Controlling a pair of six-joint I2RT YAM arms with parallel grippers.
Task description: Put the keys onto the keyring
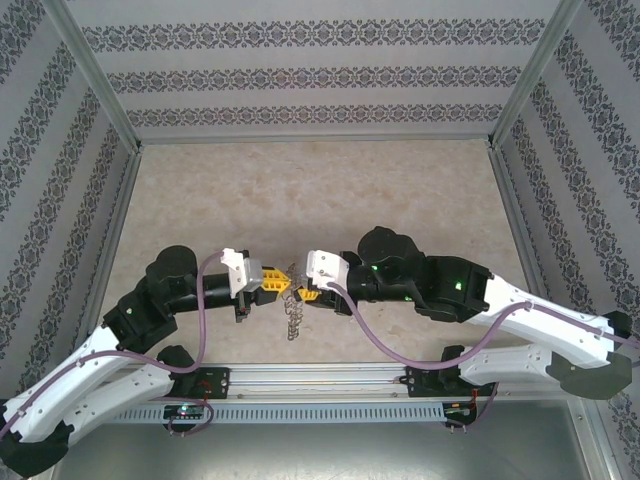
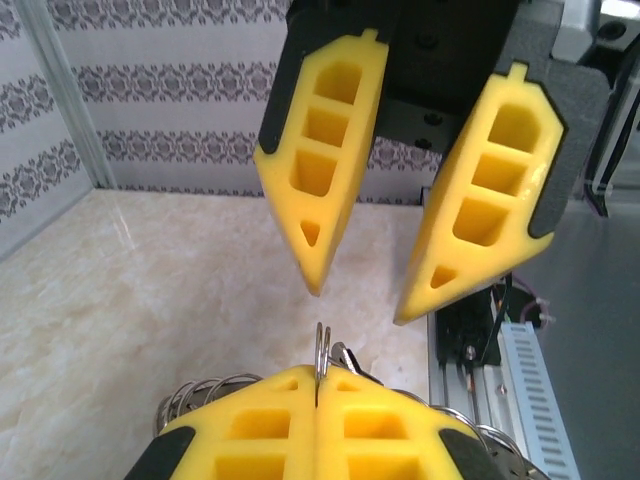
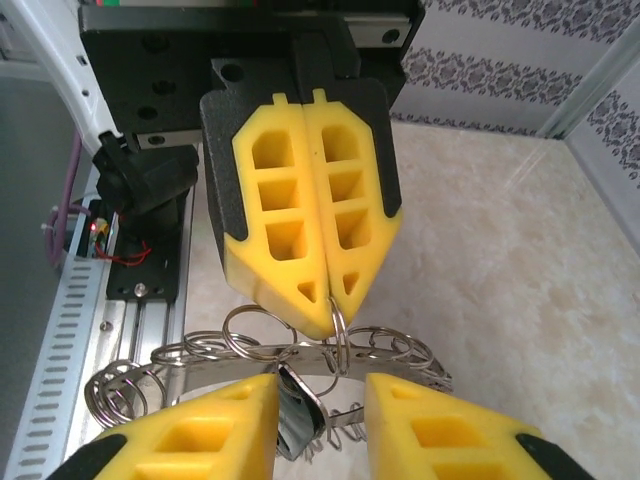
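Yellow left fingers are clamped on the keyring at its rim, while the right fingers stand parted close by.

My left gripper has its yellow fingers pressed flat together, pinching one thin wire loop of the keyring that stands up between the tips. More loops fan out beneath me. The right gripper faces me, fingers apart, above the marble table.

Flat grey loop-rimmed keyring, aloft
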